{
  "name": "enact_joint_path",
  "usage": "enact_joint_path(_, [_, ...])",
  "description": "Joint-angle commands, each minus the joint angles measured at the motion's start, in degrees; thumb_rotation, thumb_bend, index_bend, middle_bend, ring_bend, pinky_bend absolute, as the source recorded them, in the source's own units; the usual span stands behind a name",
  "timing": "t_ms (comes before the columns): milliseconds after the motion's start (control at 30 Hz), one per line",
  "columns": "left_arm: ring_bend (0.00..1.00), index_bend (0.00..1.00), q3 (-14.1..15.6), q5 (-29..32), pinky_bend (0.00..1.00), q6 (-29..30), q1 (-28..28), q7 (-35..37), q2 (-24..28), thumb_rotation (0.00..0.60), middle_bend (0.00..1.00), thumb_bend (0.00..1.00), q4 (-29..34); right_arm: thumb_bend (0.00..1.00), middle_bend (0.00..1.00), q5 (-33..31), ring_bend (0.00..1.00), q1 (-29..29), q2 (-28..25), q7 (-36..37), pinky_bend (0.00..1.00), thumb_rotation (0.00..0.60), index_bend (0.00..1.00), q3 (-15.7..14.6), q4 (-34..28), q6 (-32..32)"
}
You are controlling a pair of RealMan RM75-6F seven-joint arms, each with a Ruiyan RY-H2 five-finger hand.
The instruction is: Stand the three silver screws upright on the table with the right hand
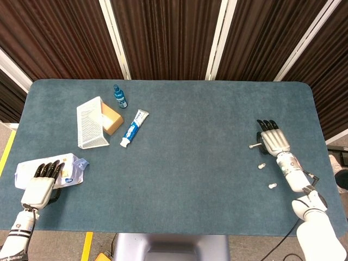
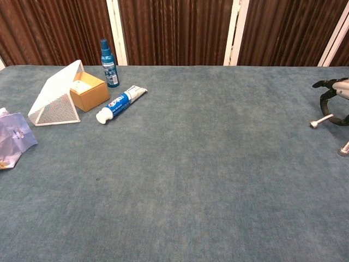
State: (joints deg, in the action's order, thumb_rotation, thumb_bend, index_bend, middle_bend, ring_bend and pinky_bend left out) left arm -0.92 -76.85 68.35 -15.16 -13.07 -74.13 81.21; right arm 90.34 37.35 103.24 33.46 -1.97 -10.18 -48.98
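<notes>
At the table's right side, my right hand (image 1: 273,140) pinches one silver screw (image 1: 254,145) by its tip. In the chest view the same hand (image 2: 337,101) shows at the right edge, and that screw (image 2: 320,120) hangs tilted just above the cloth with its head toward the lower left. A second screw (image 1: 261,165) stands on its head nearer the front; the chest view shows it (image 2: 343,148) cut by the frame edge. The third screw (image 1: 272,186) stands further forward, beside my right wrist. My left hand (image 1: 41,184) rests flat on a plastic packet (image 1: 70,168) at the front left.
A white mesh holder (image 1: 89,123) with an orange box (image 1: 112,118), a blue spray bottle (image 1: 119,96) and a toothpaste tube (image 1: 134,128) sit at the back left, far from the screws. The table's right edge (image 1: 326,157) runs close to my right hand.
</notes>
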Motion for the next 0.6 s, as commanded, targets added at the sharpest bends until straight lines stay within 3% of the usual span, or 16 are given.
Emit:
enact_joint_path(33, [0.0, 0.0, 0.1, -0.24, 0.06, 0.21, 0.08, 0.04, 0.1, 0.6, 0.0, 0.48, 0.19, 0.49, 0.13, 0.45, 0.0, -0.41, -1.0, -2.0, 0.0, 0.6, 0.63, -0.31, -0.7, -1.83])
enact_joint_path(600, [0.0, 0.0, 0.43, -1.2, 0.06, 0.83, 0.32, 0.56, 0.59, 0.6, 0.0, 0.48, 0.91, 0.49, 0.13, 1.28, 0.0, -1.21, -2.97, -13.95, 0.0, 0.6, 0.62, -1.02, -4.47, -4.77])
